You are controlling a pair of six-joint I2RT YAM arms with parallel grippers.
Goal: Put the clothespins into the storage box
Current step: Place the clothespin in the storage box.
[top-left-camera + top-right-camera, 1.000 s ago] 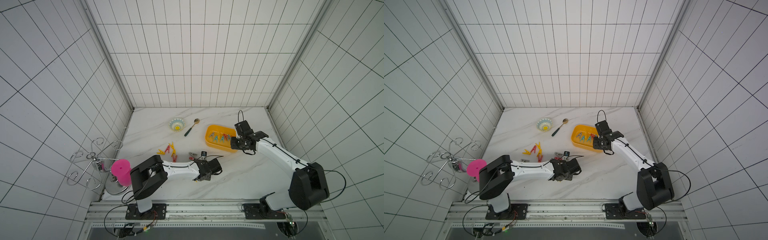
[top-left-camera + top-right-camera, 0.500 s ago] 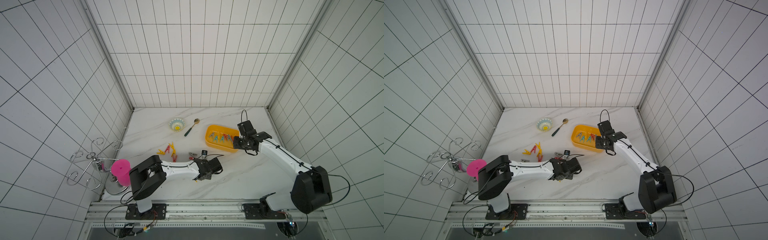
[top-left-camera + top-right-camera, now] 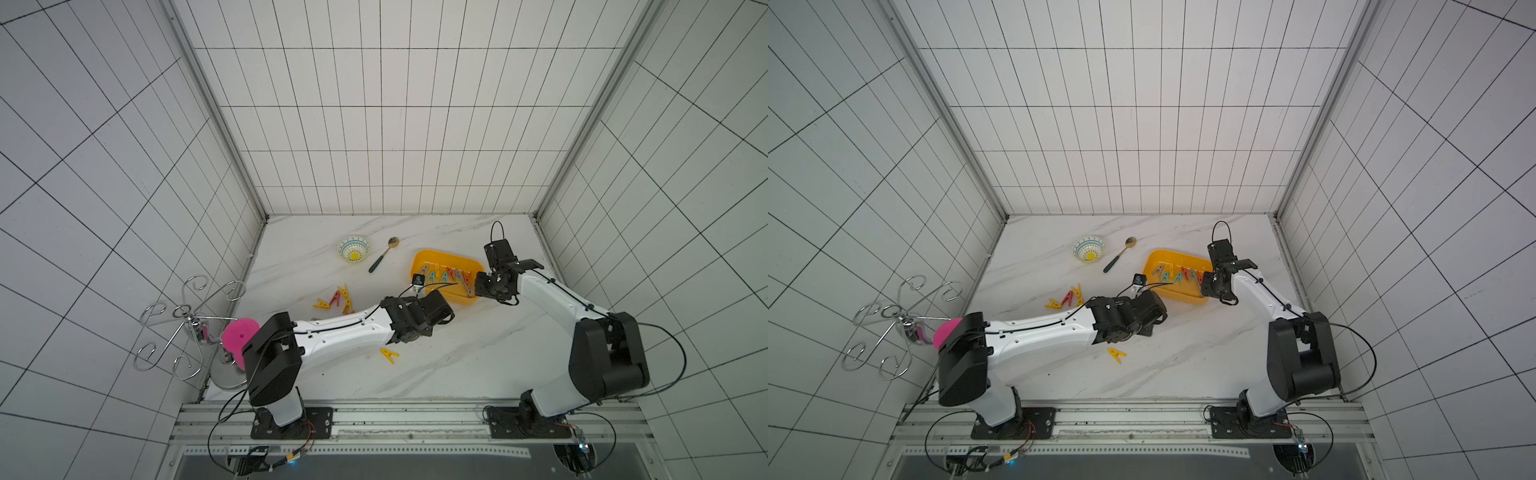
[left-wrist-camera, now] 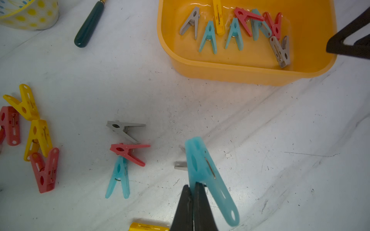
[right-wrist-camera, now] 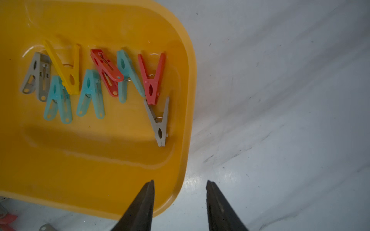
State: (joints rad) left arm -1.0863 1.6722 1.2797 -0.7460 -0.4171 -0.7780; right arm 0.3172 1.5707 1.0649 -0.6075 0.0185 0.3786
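Left gripper pinching a teal clothespin; carry step, seemingly. Storage box lies ahead of the fingers; next: clear rim, release. Right gripper spread, empty.

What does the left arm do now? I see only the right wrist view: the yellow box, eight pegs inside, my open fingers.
Observer: The left gripper is shut on the held teal clothespin, not yet over the yellow storage box.
Operator: Which pegs lie nearest to it on the table?
Observer: A grey clothespin, a red clothespin and a loose teal clothespin, close together.
Operator: Is something else beside the box?
Observer: A green-handled spoon lies between the box and a patterned bowl.
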